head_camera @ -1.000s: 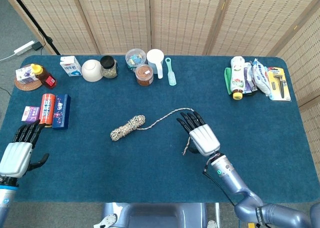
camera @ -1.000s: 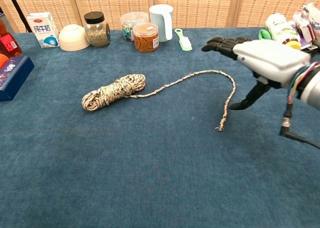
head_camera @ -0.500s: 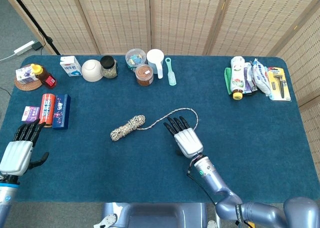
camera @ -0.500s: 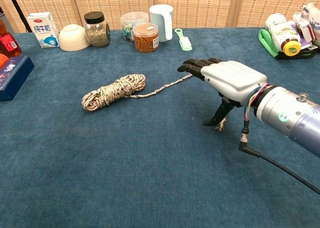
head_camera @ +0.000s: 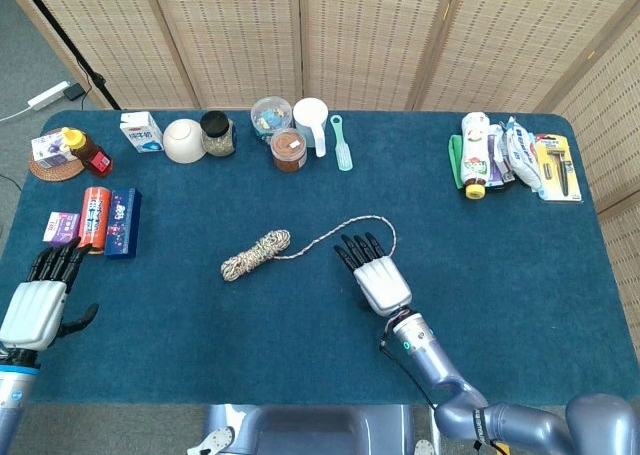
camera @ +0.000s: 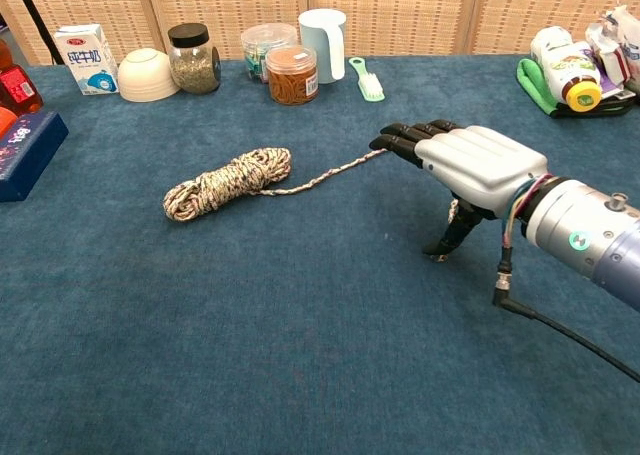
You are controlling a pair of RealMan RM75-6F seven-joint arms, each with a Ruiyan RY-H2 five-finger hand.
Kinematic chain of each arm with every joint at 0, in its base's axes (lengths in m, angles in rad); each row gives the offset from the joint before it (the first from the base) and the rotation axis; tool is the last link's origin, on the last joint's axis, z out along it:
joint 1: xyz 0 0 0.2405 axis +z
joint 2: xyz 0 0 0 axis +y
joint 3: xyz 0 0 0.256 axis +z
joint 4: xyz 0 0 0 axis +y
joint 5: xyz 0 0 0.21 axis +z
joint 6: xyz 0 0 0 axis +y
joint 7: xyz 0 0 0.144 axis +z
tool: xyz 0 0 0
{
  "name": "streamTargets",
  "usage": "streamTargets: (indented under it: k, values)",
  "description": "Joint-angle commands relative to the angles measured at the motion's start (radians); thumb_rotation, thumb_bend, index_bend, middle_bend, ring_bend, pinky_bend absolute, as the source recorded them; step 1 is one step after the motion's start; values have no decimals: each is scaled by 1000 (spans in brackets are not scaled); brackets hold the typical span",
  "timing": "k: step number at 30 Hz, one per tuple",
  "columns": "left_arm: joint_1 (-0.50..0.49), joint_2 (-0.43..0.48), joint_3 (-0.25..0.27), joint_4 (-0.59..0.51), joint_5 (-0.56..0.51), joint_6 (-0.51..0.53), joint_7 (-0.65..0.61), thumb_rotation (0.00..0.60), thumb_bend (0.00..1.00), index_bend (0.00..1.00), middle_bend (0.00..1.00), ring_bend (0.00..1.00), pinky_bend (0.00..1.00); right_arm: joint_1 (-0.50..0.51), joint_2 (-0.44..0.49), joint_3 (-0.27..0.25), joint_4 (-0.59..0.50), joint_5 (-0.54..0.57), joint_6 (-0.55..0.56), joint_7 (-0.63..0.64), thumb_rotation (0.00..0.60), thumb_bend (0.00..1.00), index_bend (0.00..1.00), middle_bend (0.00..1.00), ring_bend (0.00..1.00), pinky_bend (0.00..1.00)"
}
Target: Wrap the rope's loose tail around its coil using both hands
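The rope coil [head_camera: 255,254] lies left of the table's middle and also shows as the coil [camera: 228,182] in the chest view. Its loose tail [head_camera: 340,228] runs right, arcs and drops under my right hand [head_camera: 381,278]. That right hand [camera: 478,165] hovers palm down over the tail's far stretch, fingers straight and apart, holding nothing. Its thumb points down beside the frayed tail end [camera: 438,256]; whether they touch is unclear. My left hand [head_camera: 35,305] hovers flat and spread by the table's left front edge, far from the rope, and only the head view shows it.
Along the back stand a milk carton [head_camera: 141,132], a bowl [head_camera: 184,141], a jar [head_camera: 217,133], two tubs, a white cup [head_camera: 311,121] and a brush [head_camera: 342,142]. Bottles and packets [head_camera: 505,155] sit back right. A blue box [head_camera: 123,223] and a red can [head_camera: 95,216] sit left.
My right hand swung left across the tail's loop and came down over it, then eased slightly back to the right. Rope and left hand stayed put.
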Motion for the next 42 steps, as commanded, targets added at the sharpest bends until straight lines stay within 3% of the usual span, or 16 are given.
streamTargets:
  k: [1, 14, 23, 42]
  values:
    - [0, -1, 2, 0, 2, -1, 3, 600, 285, 0, 0, 0, 22, -9, 18, -6, 4, 3, 10, -5, 600, 0, 0, 0, 0, 0]
    - [0, -12, 6, 0, 6, 3, 27, 600, 284, 0, 0, 0, 22, -43, 80, -13, 61, 19, 44, 38, 600, 0, 0, 0, 0, 0]
    - [-2, -18, 9, -1, 8, 2, 39, 600, 285, 0, 0, 0, 22, -32, 120, -1, -59, -4, 65, 55, 600, 0, 0, 0, 0, 0]
    - [-4, -14, 6, 2, 4, 1, 28, 600, 284, 0, 0, 0, 22, -21, 5, -40, -36, 38, 33, -39, 600, 0, 0, 0, 0, 0]
